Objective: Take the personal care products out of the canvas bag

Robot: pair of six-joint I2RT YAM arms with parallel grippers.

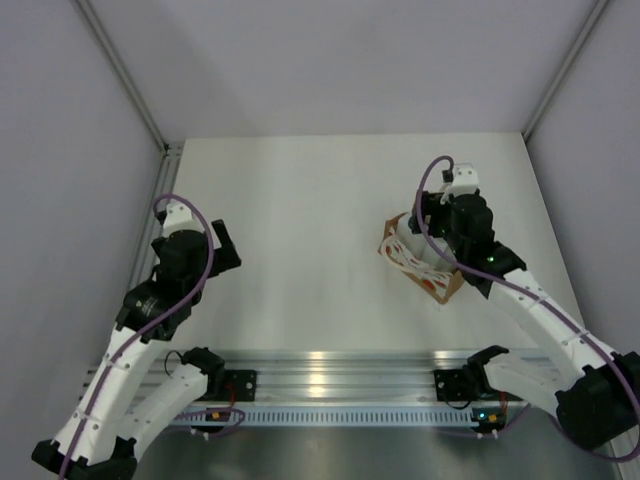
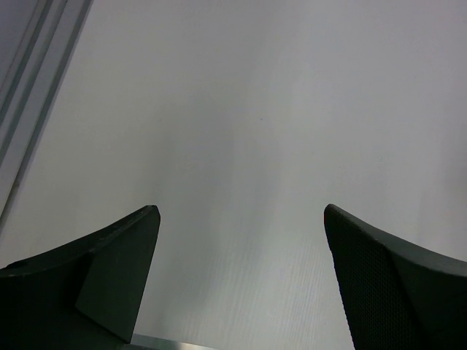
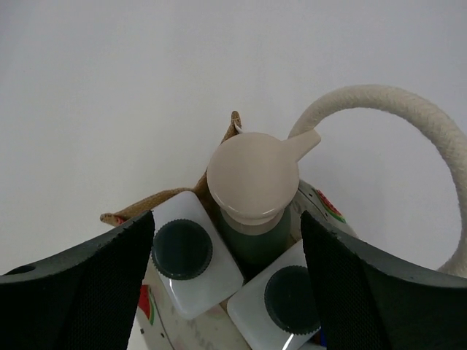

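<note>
- Right gripper [image 3: 228, 226] open, jaws either side of pump bottle [image 3: 254, 179] in bag [image 1: 425, 272].
- Two white bottles [image 3: 193, 283] touching it.
- Left gripper [image 2: 241, 219] open over table [image 2: 241, 109].

A lab robot test cell: white worktop [image 1: 300, 220] walled by plain panels [image 1: 330, 60], with an aluminium rail [image 1: 330, 368] along its near edge.

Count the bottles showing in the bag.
3, all in the canvas bag: the pump bottle in the middle, one white bottle left of it in the wrist view, another white bottle lower right. More may be hidden below.
</note>
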